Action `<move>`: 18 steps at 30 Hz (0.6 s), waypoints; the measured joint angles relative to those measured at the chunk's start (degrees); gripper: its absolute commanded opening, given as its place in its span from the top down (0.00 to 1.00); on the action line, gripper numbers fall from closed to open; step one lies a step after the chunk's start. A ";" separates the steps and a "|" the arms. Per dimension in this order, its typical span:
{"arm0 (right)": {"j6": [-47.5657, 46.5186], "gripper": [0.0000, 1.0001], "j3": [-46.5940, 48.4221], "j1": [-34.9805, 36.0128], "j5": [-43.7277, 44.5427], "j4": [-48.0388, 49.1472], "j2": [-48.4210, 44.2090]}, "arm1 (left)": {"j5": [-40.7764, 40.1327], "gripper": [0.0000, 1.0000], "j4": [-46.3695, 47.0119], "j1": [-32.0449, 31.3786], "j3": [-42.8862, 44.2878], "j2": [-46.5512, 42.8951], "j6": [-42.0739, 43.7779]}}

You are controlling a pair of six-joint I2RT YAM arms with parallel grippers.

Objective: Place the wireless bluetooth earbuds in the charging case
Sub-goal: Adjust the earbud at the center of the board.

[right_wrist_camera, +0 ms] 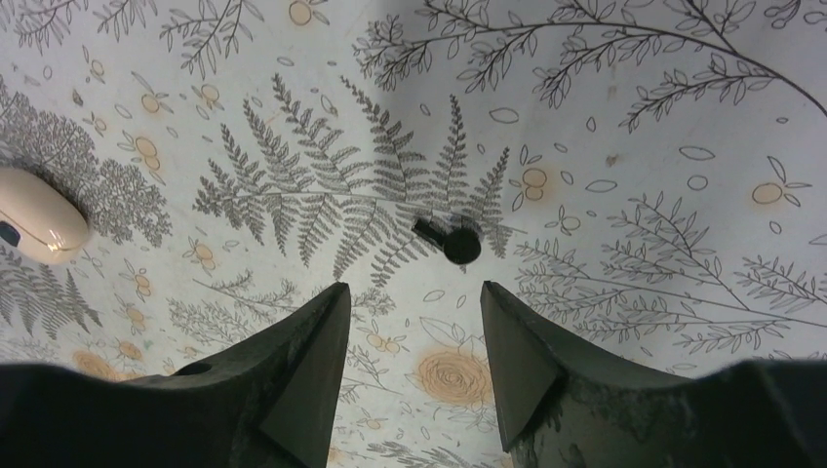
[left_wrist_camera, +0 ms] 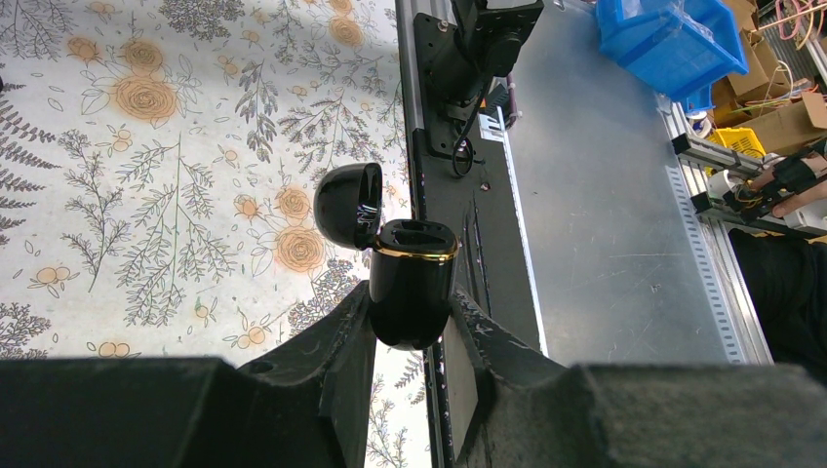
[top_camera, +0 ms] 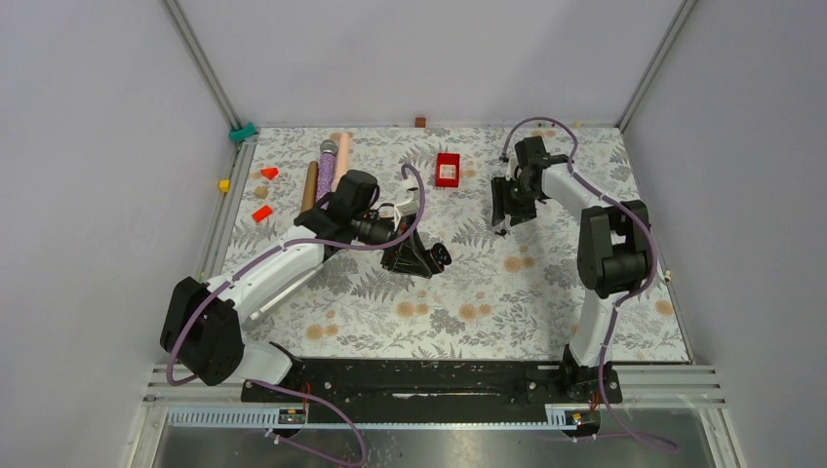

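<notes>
My left gripper [left_wrist_camera: 412, 300] is shut on the body of a glossy black charging case [left_wrist_camera: 412, 278] with a gold rim. The case's lid [left_wrist_camera: 348, 205] is hinged open to the left. From above, this gripper [top_camera: 417, 255] holds the case [top_camera: 439, 255] over the middle of the floral mat. My right gripper [right_wrist_camera: 414, 292] stands open and empty just above the mat. One black earbud [right_wrist_camera: 454, 242] lies on the mat a little beyond its fingertips, slightly right of the gap. Seen from above, the right gripper [top_camera: 502, 213] points down at mid right. The other earbuds are out of view.
A whitish pebble-like case [right_wrist_camera: 39, 226] lies left of the right gripper. A red box [top_camera: 448, 169] sits at the back middle. Purple [top_camera: 327, 161], pink [top_camera: 340, 161] and brown [top_camera: 309, 185] cylinders and small red blocks [top_camera: 261, 214] lie at the back left. Frame posts border the mat.
</notes>
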 measured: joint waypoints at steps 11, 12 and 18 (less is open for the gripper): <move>-0.02 0.43 4.94 -1.51 0.22 -4.96 4.02 | 0.00 1.00 0.00 0.00 0.00 -0.02 0.04; -1.14 0.42 6.16 -1.73 0.92 -5.46 4.02 | 0.00 1.00 0.00 0.00 0.00 0.00 0.04; -11.41 0.35 15.04 -2.12 8.79 -7.23 4.02 | 0.00 1.00 0.00 0.00 0.00 0.00 0.04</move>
